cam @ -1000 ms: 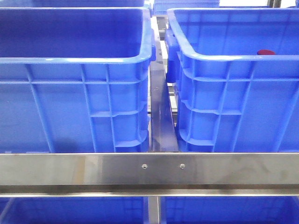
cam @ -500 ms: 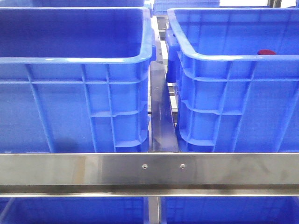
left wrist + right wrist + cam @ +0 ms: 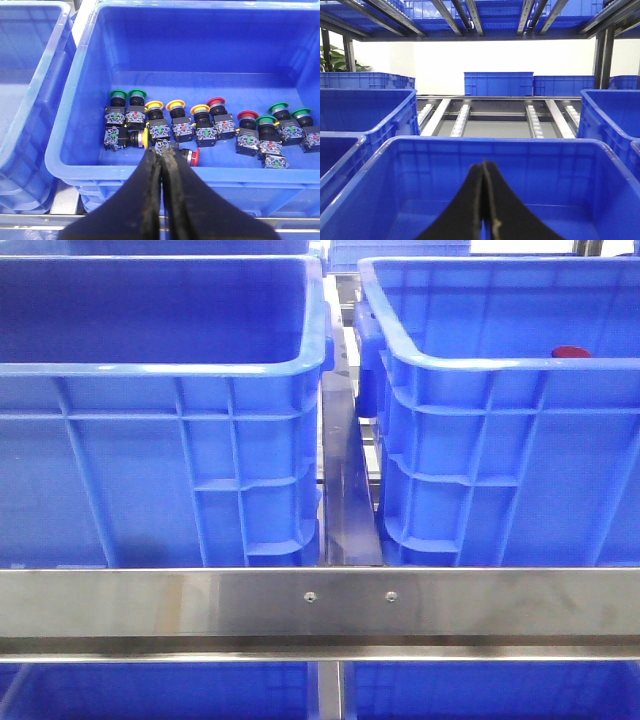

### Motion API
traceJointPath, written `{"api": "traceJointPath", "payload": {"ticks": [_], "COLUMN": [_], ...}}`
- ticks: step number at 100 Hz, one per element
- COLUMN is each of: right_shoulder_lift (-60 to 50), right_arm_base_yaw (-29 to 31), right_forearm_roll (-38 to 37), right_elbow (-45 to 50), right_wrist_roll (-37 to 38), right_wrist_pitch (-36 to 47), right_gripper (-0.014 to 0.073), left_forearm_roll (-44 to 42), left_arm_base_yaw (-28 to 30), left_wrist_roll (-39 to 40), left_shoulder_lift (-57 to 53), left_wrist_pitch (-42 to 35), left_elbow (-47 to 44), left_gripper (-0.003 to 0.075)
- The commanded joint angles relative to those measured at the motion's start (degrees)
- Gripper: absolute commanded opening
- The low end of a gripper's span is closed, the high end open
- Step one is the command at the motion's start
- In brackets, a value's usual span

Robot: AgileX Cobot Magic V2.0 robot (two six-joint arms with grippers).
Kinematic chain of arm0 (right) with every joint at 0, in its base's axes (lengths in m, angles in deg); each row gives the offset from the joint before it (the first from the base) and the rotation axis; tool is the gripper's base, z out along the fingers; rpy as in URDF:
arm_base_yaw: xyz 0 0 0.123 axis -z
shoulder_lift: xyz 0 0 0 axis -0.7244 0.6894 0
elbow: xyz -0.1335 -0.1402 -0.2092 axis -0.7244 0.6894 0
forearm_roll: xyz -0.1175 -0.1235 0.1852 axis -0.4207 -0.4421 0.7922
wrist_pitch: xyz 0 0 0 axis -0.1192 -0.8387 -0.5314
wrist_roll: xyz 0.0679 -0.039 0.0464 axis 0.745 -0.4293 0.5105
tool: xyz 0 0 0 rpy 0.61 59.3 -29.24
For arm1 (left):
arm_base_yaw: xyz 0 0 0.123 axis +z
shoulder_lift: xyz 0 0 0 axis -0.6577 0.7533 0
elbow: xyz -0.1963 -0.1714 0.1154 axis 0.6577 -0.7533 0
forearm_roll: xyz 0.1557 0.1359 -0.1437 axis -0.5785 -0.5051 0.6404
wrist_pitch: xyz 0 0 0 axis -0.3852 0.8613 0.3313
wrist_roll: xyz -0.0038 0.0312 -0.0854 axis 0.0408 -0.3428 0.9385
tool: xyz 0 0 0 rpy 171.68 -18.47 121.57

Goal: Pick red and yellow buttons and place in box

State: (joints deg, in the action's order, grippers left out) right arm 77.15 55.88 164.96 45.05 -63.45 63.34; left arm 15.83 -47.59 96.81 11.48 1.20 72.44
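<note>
In the left wrist view a blue crate (image 3: 240,175) holds several push buttons. Yellow-capped ones (image 3: 175,104) stand in a row, and one (image 3: 145,138) lies on its side. Red-capped ones (image 3: 216,102) stand further along, and one (image 3: 196,156) lies by the near wall. My left gripper (image 3: 161,150) is shut and empty, above the crate's near rim. My right gripper (image 3: 484,164) is shut and empty over an empty blue box (image 3: 495,144). In the front view a red cap (image 3: 570,352) peeks over the right crate's rim (image 3: 500,364); neither gripper shows there.
Green-capped buttons (image 3: 118,93) (image 3: 278,106) stand among the others. A second crate (image 3: 30,100) sits beside the button crate. The front view shows a left crate (image 3: 150,368) and a steel rack rail (image 3: 320,605) across the front. More crates and roller tracks (image 3: 532,120) lie beyond.
</note>
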Motion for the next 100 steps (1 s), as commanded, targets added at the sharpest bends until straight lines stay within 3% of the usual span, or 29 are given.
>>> {"api": "traceJointPath", "payload": {"ticks": [1,48,66,84,100], "right_shoulder_lift": [0.2,0.2,0.2,0.2,0.2], "right_arm_base_yaw": [0.2,0.2,0.2,0.2,0.2], "right_forearm_roll": [2.7,2.7,2.7,2.7,2.7], "right_elbow": [-1.6,-1.6,-1.6,-1.6,-1.6], "right_wrist_roll": [-0.7,-0.7,-0.7,-0.7,-0.7], "right_wrist_pitch": [-1.7,-1.7,-1.7,-1.7,-1.7], "right_gripper": [-0.0068,-0.0068,-0.0068,-0.0068,-0.0068], "left_forearm_roll": [-0.4,-0.9,-0.9,-1.7,-1.6], "left_arm_base_yaw": [0.0,0.0,0.0,0.0,0.5], "left_wrist_roll": [0.5,0.5,0.5,0.1,-1.0], "left_shoulder_lift": [0.4,0.4,-2.0,-8.2,-14.4], "left_wrist_pitch": [-4.1,-5.3,-18.0,-34.8,-42.6], "left_elbow": [1.5,1.2,-4.7,-17.0,-27.1], "left_gripper": [-0.0019,-0.0019,-0.0019,-0.0019,-0.0019]}}
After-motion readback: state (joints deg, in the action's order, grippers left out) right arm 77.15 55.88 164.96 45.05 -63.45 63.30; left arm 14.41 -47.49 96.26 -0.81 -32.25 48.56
